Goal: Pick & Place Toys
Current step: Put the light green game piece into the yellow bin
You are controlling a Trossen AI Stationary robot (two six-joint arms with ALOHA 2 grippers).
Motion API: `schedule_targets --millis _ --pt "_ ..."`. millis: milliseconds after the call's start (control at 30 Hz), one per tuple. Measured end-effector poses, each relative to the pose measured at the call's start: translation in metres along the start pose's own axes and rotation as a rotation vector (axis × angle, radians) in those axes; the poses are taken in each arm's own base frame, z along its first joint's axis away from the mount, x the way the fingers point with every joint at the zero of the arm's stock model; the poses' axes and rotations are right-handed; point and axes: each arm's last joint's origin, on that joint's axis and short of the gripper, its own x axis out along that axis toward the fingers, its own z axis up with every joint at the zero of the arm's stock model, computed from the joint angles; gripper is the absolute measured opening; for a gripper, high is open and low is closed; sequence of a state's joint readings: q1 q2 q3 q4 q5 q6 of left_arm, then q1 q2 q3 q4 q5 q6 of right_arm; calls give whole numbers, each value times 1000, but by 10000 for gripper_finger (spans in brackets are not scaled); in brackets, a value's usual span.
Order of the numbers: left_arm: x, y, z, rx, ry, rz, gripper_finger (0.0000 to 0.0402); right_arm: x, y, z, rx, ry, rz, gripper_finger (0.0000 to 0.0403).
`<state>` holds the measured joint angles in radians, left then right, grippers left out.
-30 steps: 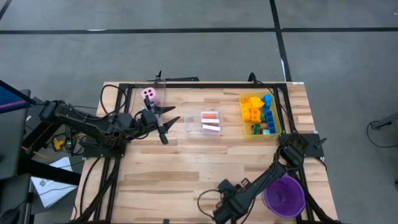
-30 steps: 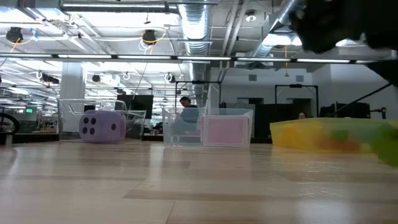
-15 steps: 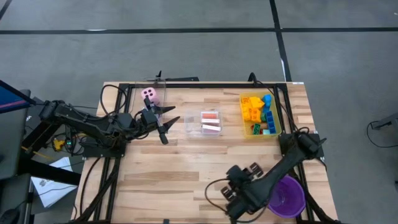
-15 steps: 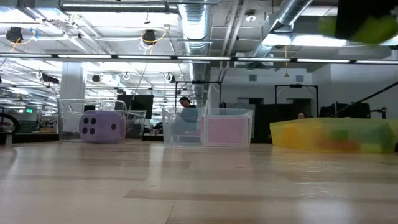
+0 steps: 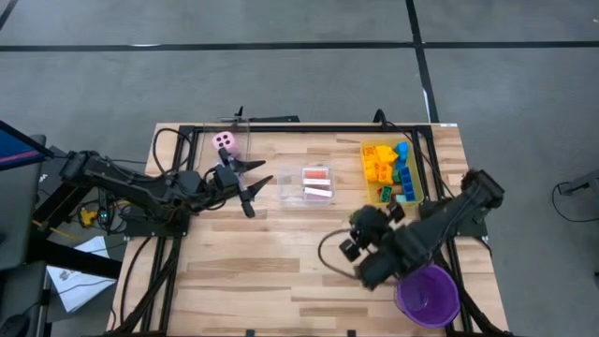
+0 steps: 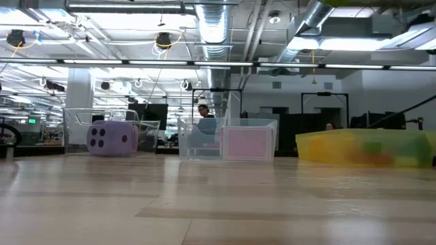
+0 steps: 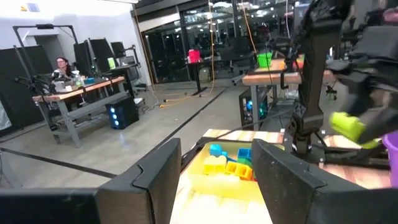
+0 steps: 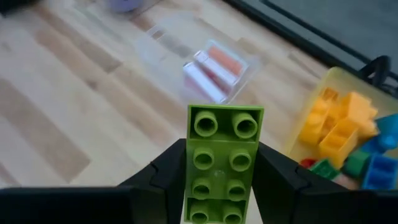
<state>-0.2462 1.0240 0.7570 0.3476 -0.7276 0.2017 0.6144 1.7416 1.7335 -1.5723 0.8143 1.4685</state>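
A light-green brick (image 8: 224, 162) with two rows of studs is up in the air over the table's near right part, and my right gripper (image 8: 222, 158) is shut on it. From the left wrist view it shows as a yellow-green block (image 7: 348, 126) well above the table. My left gripper (image 5: 255, 187) hovers level at the table's left, open, with nothing between its fingers (image 7: 158, 177). The yellow bin (image 5: 391, 173) at the far right holds several bricks. A clear bin (image 5: 316, 184) holds pink-backed cards. A die (image 6: 112, 138) sits in a clear bin at the far left. My right gripper pinches the brick's two long sides (image 8: 189, 177) between its two fingers, at the end nearer the wrist. The fingers slant downward and lie along the brick. The brick's other end juts out past the fingertips, studs facing the wrist camera, lifted clear of the table.
A round purple cup (image 5: 428, 293) stands at the near right corner, just beside my right arm. Black frame bars run along the table's far edge (image 5: 309, 127). Bare wood lies in the middle and near left (image 5: 243, 271).
My right gripper has risen from low at the table's near edge and gone toward the far edge and the yellow bin, tipping its wrist on the way. The green brick has gone up with it, out of the top of the low view.
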Motion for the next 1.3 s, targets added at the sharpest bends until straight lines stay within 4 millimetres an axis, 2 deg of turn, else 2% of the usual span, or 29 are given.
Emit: schedule_targets --millis 167,300,433,600,833,1000,1300 --pt "7 0 -2 -10 -11 21 191 7 -24 18 -7 0 -26 139" --pt "11 1 -4 -6 -6 39 191 17 -44 22 9 11 -67 139" --pt "12 2 -4 -6 -5 43 191 26 -66 15 48 40 -106 139" --pt "11 2 -4 -5 -5 43 191 36 -98 -2 118 78 -152 139" --pt "11 2 -4 -5 -5 43 191 42 -139 -23 262 72 -117 139" --pt "11 2 -4 -5 -6 43 191 47 -159 -23 339 43 -84 139" --pt "11 2 -4 -5 -6 43 191 70 -187 -24 332 28 -146 139"
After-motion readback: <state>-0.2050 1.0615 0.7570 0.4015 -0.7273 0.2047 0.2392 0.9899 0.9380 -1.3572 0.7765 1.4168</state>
